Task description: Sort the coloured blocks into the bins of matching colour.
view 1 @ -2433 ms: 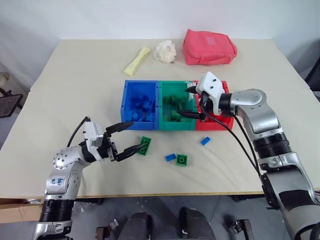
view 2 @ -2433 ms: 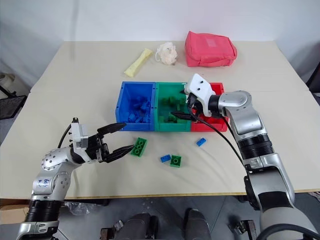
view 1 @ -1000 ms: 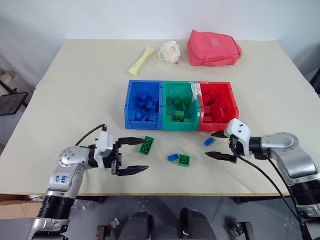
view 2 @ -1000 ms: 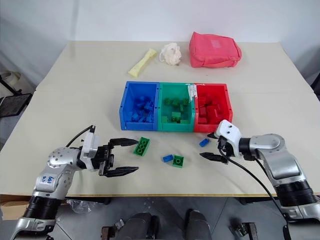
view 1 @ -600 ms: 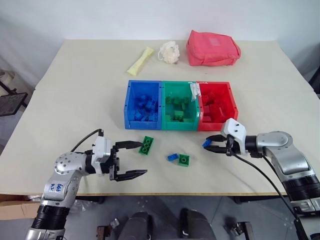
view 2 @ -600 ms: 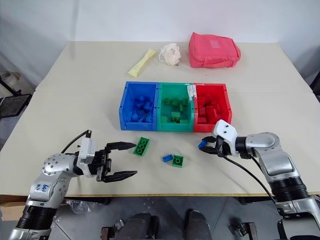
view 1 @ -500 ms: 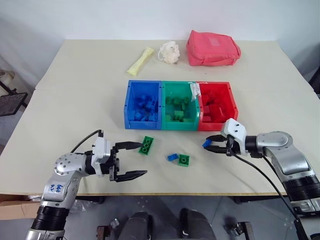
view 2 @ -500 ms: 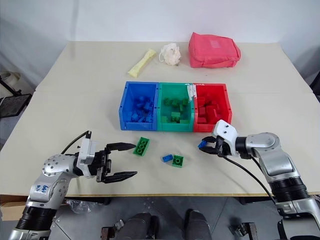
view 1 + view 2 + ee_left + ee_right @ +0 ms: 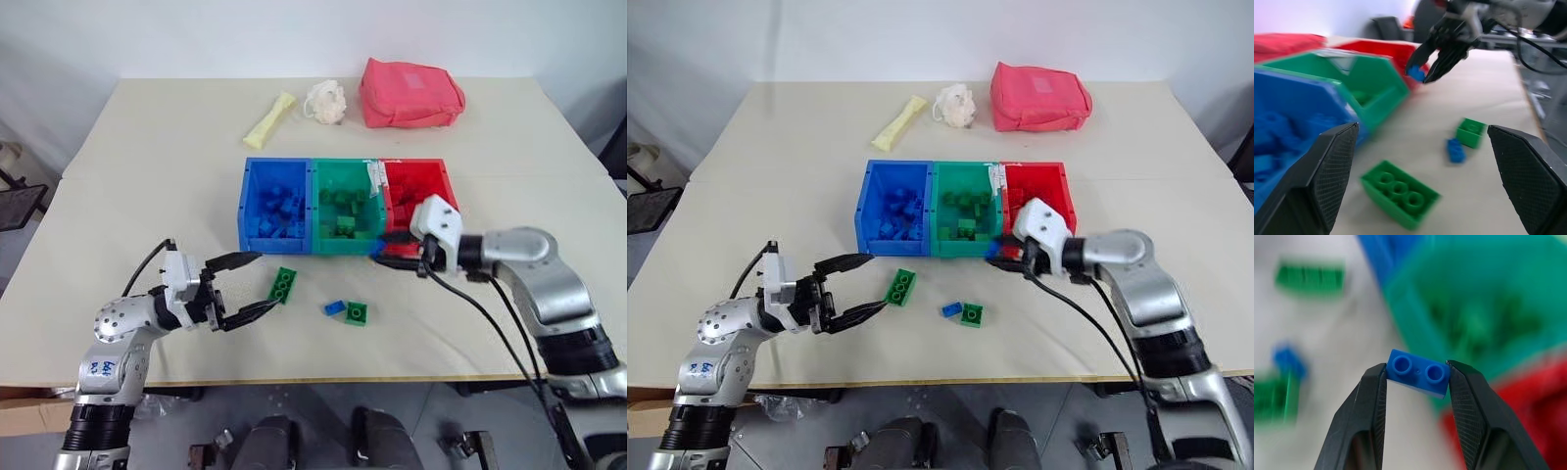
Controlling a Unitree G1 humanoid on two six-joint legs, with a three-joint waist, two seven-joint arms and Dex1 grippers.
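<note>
Near the desk's front edge, the left gripper [image 9: 238,287] hangs with fingers wide by a green block [image 9: 284,285]. Farther in, the right gripper [image 9: 1415,396] has just lifted a small blue block [image 9: 1418,372], pinched between its fingers, toward the bins [image 9: 276,166]; blue bin next

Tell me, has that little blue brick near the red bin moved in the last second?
Yes. The right gripper has closed on the small blue brick and lifted it off the table, carrying it from in front of the red bin toward the green bin.
</note>
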